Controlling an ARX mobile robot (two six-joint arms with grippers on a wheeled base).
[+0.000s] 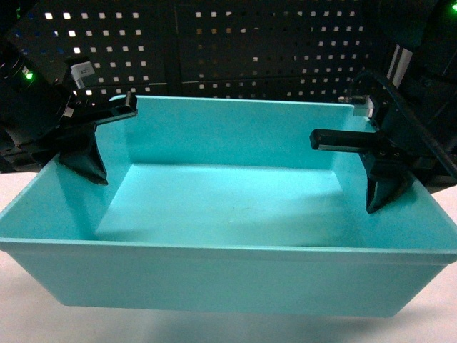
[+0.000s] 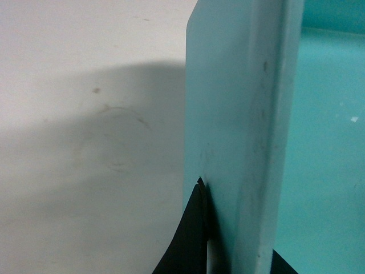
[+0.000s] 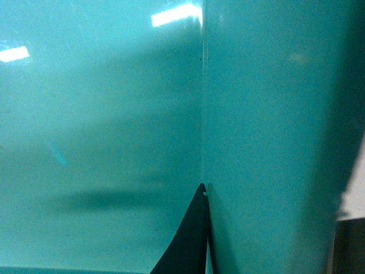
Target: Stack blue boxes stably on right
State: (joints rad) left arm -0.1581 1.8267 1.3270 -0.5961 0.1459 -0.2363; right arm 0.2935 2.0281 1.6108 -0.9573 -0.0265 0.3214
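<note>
Behind the workspace we note a dark perforated panel, and below it a pale table bearing faint scuff marks.

We find one turquoise tub filling the centre of the head view, open side up, empty, held between the two arms. Whether its base touches the table we cannot tell; no second tub is in view.

Handling, in our judgement: the tub reads as thin moulded plastic, light, and fairly stiff at the rim but liable to flex along the long walls. Its surface is smooth and glossy, so pinched walls may slip, the more so because they slope. The short end walls, just under the rolled rim, appear the soundest places to take hold, one arm at each end to keep it level.

The left gripper straddles the left end wall, one finger inside, and is closed onto it. The right gripper holds the right end wall likewise.

Only the head view shows both holds and the whole tub. The left wrist view alone shows the wall edge-on with a dark finger pressed to its outer face, plus the table. The right wrist view shows a finger against the wall at close range.
</note>
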